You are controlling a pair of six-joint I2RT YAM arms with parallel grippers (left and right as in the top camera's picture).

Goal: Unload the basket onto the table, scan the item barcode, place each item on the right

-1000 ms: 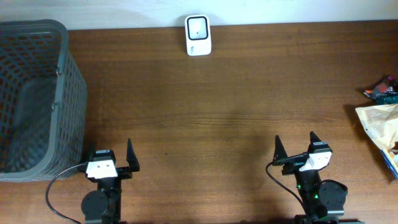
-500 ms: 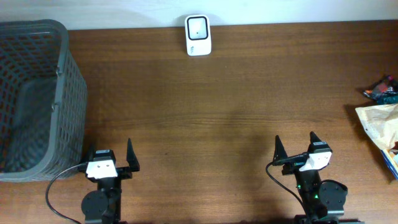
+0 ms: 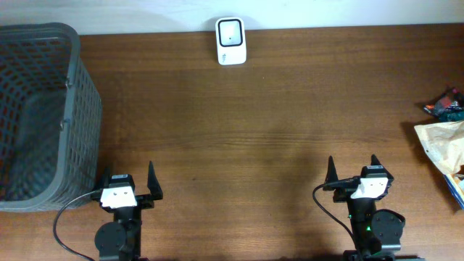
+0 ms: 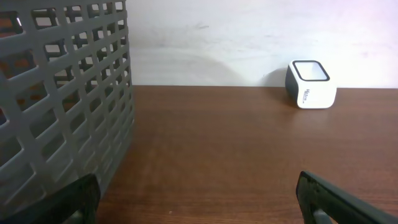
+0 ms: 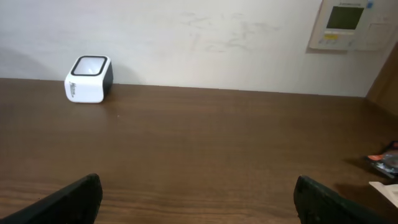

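A white barcode scanner (image 3: 231,40) stands at the table's far edge, also seen in the left wrist view (image 4: 310,84) and the right wrist view (image 5: 89,79). Packaged items lie at the right edge: a dark snack packet (image 3: 444,105) and a tan bag (image 3: 441,139). No barcode shows on them. My left gripper (image 3: 127,183) sits near the front left, open and empty, its dark fingers (image 4: 329,200) wide apart over bare wood. My right gripper (image 3: 352,171) sits near the front right, open and empty, left of the items.
A tall grey mesh basket (image 3: 36,116) fills the left end of the table, close to the left gripper, and its wall (image 4: 62,99) crowds the left wrist view. A control panel (image 5: 348,23) hangs on the back wall.
The right gripper has shifted slightly to the right. The left arm, scanner and items have not moved.
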